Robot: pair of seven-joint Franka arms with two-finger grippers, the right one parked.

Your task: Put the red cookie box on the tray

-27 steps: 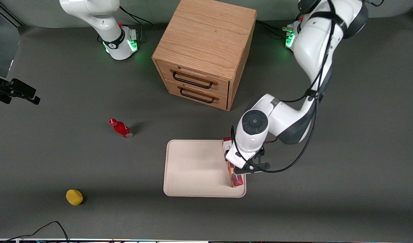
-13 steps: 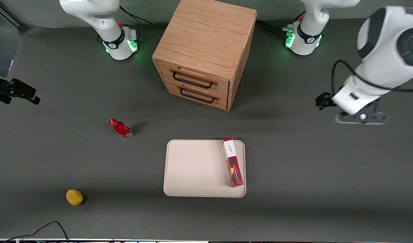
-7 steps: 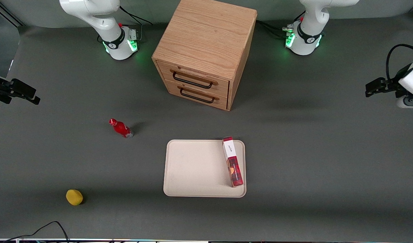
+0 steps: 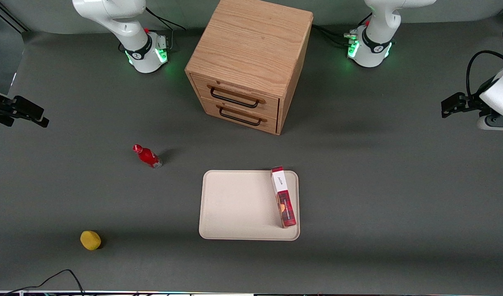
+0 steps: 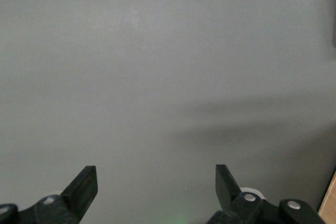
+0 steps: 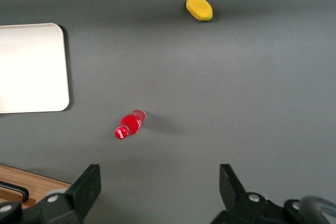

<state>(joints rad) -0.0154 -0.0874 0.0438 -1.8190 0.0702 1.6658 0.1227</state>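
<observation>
Front view has my gripper [image 4: 450, 107] barely shifted since half a second ago, cut off at the working end, fingers [image 5: 84, 184] spread apart; box [image 4: 283, 197] lies on tray [image 4: 235, 205]

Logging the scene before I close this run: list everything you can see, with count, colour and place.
red cookie box: 1, dark red tartan with white end, lying on the tray along its edge toward the working arm's end
tray: 1, cream-beige, on the table, nearer the front camera than the cabinet
cabinet: 1, light wood, two drawers, both shut
red bottle: 1, beside the tray, toward the parked arm's end
yellow object: 1, nearer the camera than the bottle
gripper: 1, black fingers, open, empty, raised at the working arm's end of the table
</observation>
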